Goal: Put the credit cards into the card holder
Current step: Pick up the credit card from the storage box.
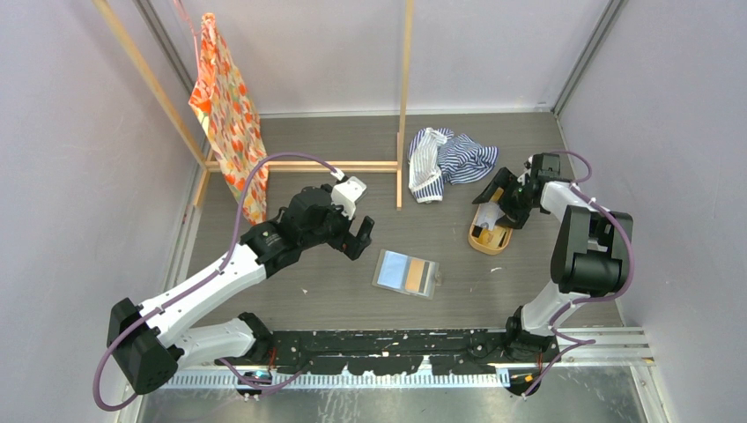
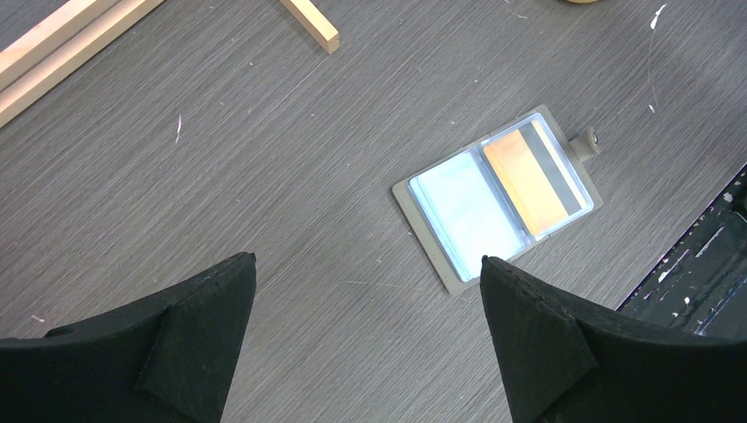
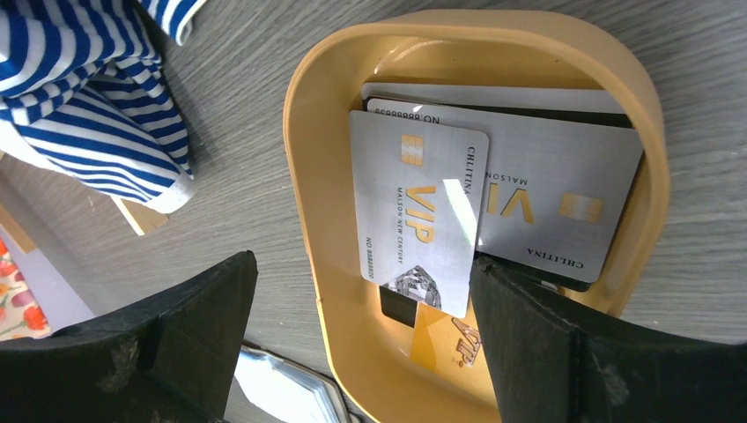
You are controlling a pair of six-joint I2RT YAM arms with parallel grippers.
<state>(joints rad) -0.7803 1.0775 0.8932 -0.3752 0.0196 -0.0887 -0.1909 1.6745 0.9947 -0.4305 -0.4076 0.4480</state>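
Your right gripper [image 3: 363, 263] hangs spread, empty, over the credit cards [image 3: 414, 207] in the tray [image 3: 302, 176] toward the right edge of the table [image 1: 291, 295]. Your left gripper [image 2: 367, 262], released, hovers beside the card holder [image 2: 493, 198], which lies open near the table's middle.

Two silver cards [image 3: 414, 211] hide most of the darker cards [image 3: 398, 308] beneath in the tray [image 3: 304, 176].

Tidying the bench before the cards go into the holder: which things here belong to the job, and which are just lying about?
Job:
cards, in the tray
holder, lying open

Lying about:
striped cloth
orange patterned cloth
wooden frame
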